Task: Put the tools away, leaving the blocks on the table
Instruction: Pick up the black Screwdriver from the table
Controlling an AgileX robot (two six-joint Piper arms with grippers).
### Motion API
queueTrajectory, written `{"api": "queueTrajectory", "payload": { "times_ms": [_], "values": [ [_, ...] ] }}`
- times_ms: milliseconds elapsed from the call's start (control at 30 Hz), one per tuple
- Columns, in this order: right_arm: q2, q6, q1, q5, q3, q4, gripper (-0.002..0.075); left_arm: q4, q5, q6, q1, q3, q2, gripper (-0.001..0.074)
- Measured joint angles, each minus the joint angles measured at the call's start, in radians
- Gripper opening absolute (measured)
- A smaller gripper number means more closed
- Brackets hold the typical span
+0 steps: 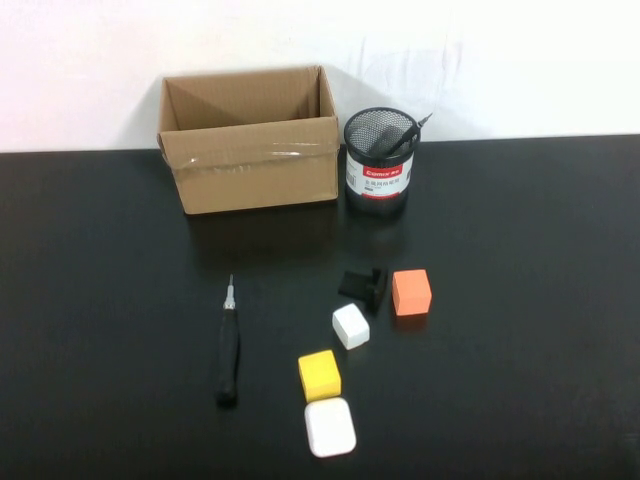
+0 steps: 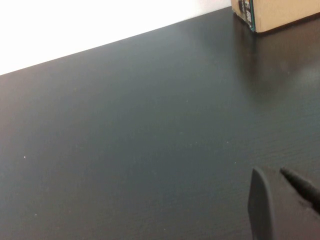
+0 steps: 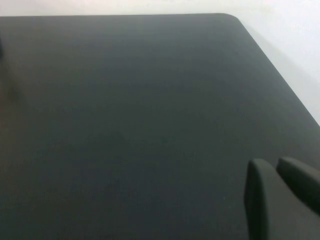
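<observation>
Screwdriver [image 1: 228, 352] lies flat on the table [image 1: 100, 300], left of the blocks, tip toward the cardboard box [image 1: 250, 150]; looks light and rigid, with a thin round handle that may roll; best taken mid-handle, across its width; mesh pen cup [image 1: 380, 160] already holds dark tools; left gripper [image 2: 280, 205] and right gripper [image 3: 280, 195] hang over bare table, holding nothing; how far open, can't tell.

Matte black table [image 1: 540, 300], brown cardboard box [image 1: 255, 170], metal mesh cup [image 1: 380, 160].
</observation>
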Motion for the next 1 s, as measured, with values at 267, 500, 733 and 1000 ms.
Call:
{"api": "queueTrajectory", "payload": {
  "times_ms": [267, 500, 733, 1000],
  "values": [
    [0.000, 0.000, 0.000, 0.000, 0.000, -0.002, -0.0007, 0.000, 0.000, 0.000, 0.000, 0.000, 0.000, -0.0004],
    [0.000, 0.000, 0.000, 0.000, 0.000, -0.002, -0.0006, 0.000, 0.000, 0.000, 0.000, 0.000, 0.000, -0.0004],
    [0.000, 0.000, 0.000, 0.000, 0.000, -0.002, -0.0006, 0.000, 0.000, 0.000, 0.000, 0.000, 0.000, -0.0004],
    [0.000, 0.000, 0.000, 0.000, 0.000, -0.004, -0.0006, -0.002, -0.085, -0.106, 0.000, 0.000, 0.000, -0.0004]
  ]
}}
